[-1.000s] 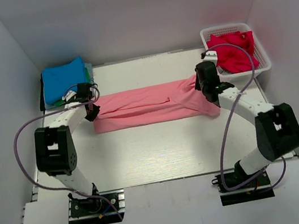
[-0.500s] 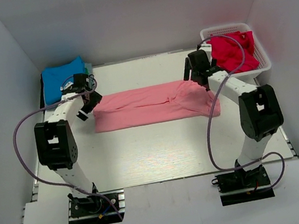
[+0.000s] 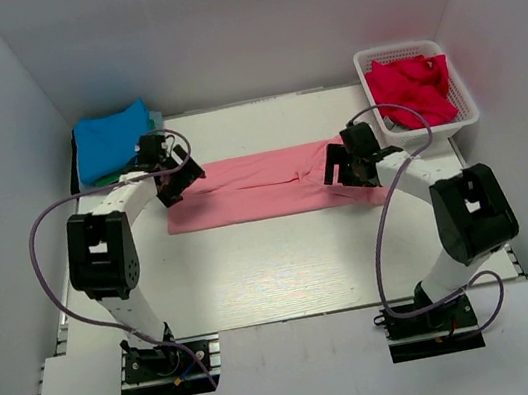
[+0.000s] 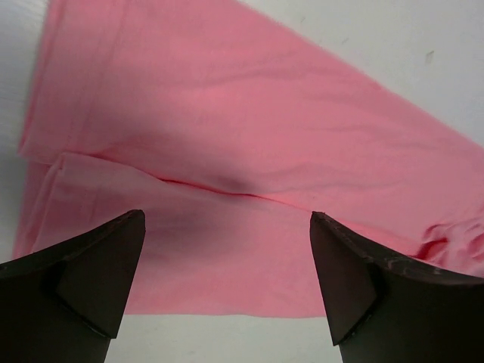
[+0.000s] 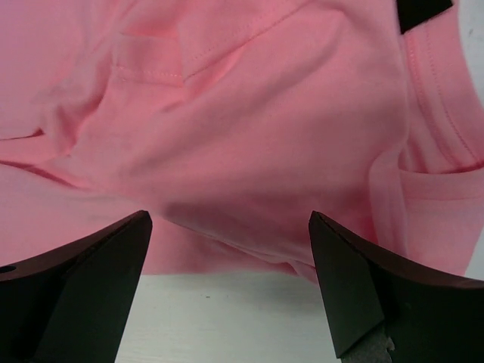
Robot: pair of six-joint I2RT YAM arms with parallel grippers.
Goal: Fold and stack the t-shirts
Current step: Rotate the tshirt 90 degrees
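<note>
A salmon pink t-shirt (image 3: 257, 186) lies flat as a long folded strip across the middle of the table. My left gripper (image 3: 182, 176) hovers open over its left end, and the pink cloth (image 4: 227, 151) shows between the empty fingers. My right gripper (image 3: 340, 165) hangs open over the bunched right end (image 5: 249, 128), holding nothing. A folded bright blue t-shirt (image 3: 112, 140) rests at the back left, with a green edge (image 3: 99, 181) peeking out below it. A crimson red t-shirt (image 3: 413, 89) is crumpled in the basket.
The white lattice basket (image 3: 472, 105) stands at the back right corner. White walls enclose the table on the left, back and right. Purple cables loop from both arms, whose bases sit at the near edge.
Both grippers have opened and let go of the pink shirt. The left one moved right over the shirt's left end. The right one swung back, then settled over the right end.
</note>
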